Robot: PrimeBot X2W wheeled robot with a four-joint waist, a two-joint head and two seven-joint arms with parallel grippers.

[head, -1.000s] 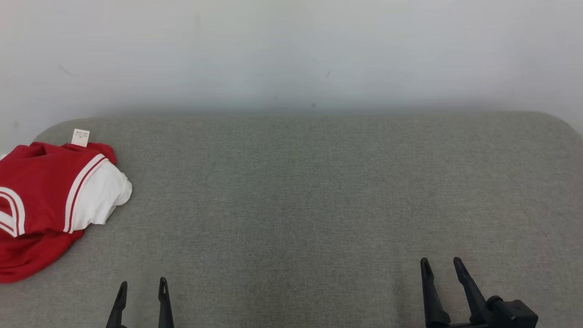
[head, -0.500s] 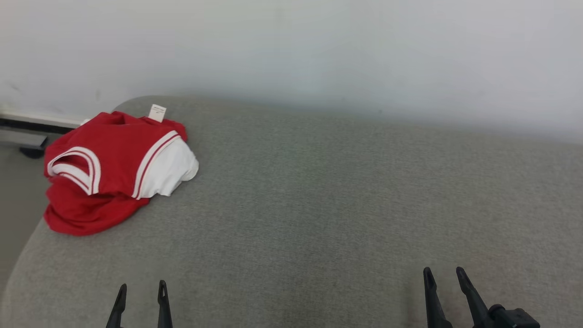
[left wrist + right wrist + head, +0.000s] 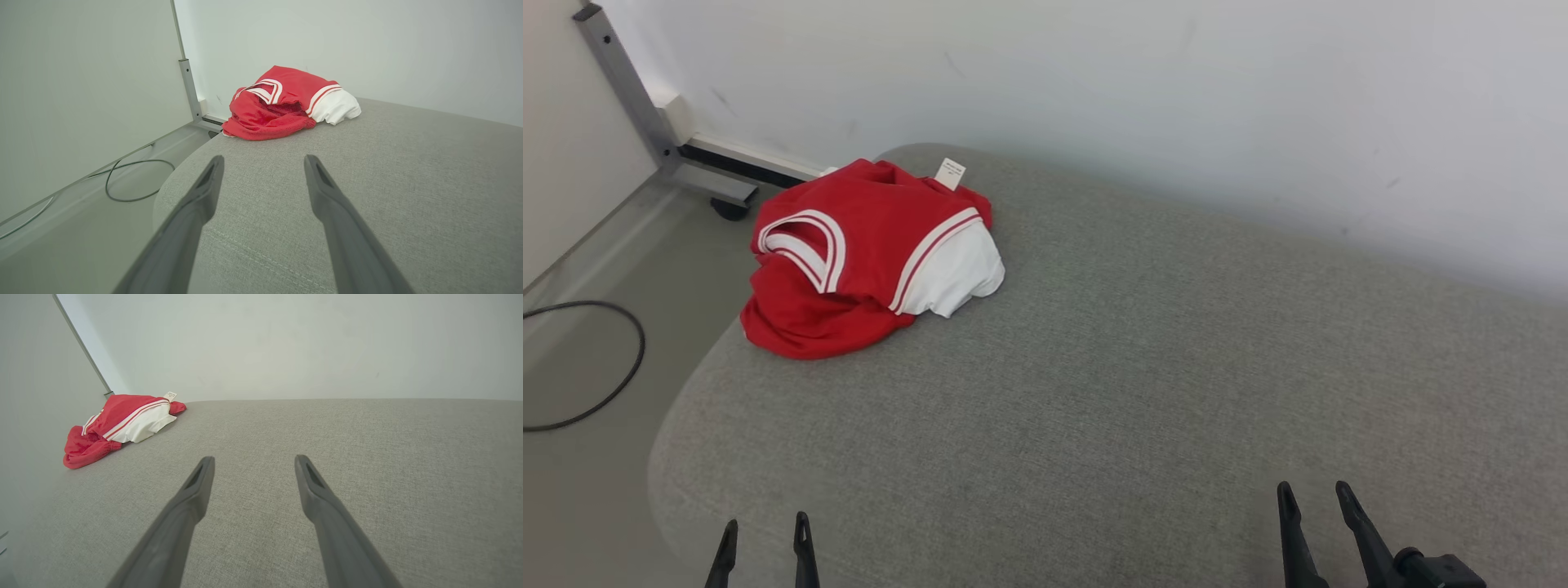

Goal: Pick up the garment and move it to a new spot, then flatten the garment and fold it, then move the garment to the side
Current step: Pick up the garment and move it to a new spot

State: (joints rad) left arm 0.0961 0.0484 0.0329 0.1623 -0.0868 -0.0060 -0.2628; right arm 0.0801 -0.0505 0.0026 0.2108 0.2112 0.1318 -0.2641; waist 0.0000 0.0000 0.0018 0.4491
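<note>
A crumpled red garment [image 3: 849, 253] with white trim, a white sleeve and a small white tag lies at the far left corner of the grey padded surface [image 3: 1143, 384]. The garment [image 3: 286, 102] sits well ahead of my left gripper [image 3: 263, 161], which is open and holds nothing. In the right wrist view the garment [image 3: 118, 424] is far off to the left of my right gripper [image 3: 252, 461], also open with nothing between its fingers. Both grippers are in the air near the front edge: left gripper [image 3: 765, 525], right gripper [image 3: 1312, 490].
A white wall runs behind the surface. Left of the surface's rounded edge is bare floor with a black cable [image 3: 596, 367] and a metal frame leg on a caster [image 3: 686, 163].
The head camera has turned left, so the garment now appears further right and the floor has come into view. The garment keeps its place, but both grippers have moved.
</note>
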